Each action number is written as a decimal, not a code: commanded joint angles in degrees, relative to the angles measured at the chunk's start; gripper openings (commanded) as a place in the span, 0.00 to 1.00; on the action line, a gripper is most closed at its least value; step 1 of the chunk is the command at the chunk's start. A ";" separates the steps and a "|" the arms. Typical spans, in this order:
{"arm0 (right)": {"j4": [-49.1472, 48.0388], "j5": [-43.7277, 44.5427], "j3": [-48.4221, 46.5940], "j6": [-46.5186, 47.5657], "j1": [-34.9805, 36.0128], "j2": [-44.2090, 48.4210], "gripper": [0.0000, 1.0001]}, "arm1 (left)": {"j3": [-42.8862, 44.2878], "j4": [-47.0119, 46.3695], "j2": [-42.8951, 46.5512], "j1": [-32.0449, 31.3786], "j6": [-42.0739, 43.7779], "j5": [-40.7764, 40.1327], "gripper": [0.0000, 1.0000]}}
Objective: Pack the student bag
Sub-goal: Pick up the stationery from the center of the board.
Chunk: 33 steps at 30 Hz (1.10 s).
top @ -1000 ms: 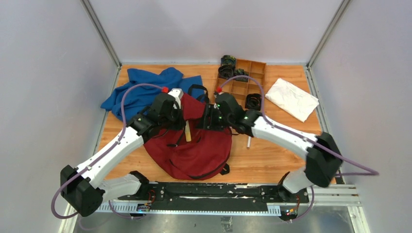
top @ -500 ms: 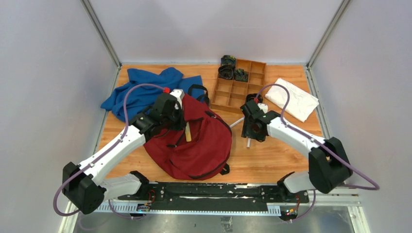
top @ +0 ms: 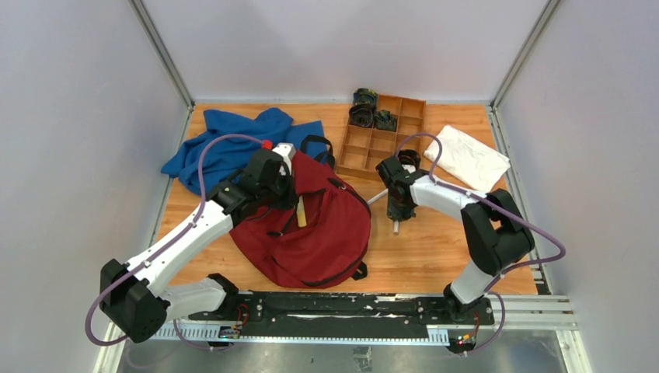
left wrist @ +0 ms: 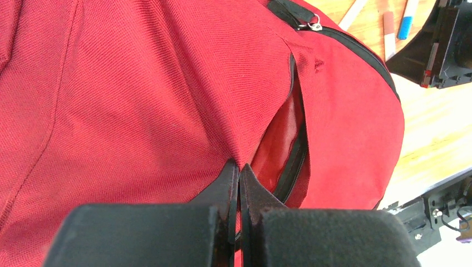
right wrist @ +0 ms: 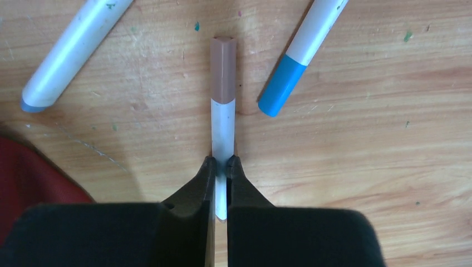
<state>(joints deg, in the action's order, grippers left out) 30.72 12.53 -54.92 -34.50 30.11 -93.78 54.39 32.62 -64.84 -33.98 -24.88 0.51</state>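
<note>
My right gripper [right wrist: 221, 167] has swung off the student bag [top: 319, 233], which lies centre-left in the top view. It has dropped to the table [right wrist: 362, 139] just right of the bag and snapped its jaws onto the brown-capped marker [right wrist: 223, 105], leaving the blue-capped marker [right wrist: 300, 61] loose at upper right. My left gripper [left wrist: 238, 173] stays pinched on the bag's red fabric beside the zip, mouth held open, so the pick looks made; next, I reckon, carry the marker into that opening.
</note>
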 commanded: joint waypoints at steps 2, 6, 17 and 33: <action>-1.02 -4.28 1.75 1.30 -1.41 -0.20 0.00 | 1.18 -0.75 0.77 -0.14 0.04 1.37 0.00; 3.28 -4.99 1.41 0.73 1.92 8.56 0.00 | 1.94 0.00 0.22 -0.16 0.86 1.15 0.00; -3.36 -25.52 -2.96 -7.58 15.35 19.93 0.00 | 3.27 -1.79 -3.69 0.49 0.06 4.45 0.00; -15.62 -40.50 -17.05 -15.73 22.01 1.41 0.00 | 3.92 -0.95 -1.39 1.69 -1.54 5.51 0.00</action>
<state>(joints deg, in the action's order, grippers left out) 16.27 -26.46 -70.74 -47.07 51.59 -91.57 55.92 33.17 -68.51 -32.67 -25.12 4.03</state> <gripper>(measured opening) 0.047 0.010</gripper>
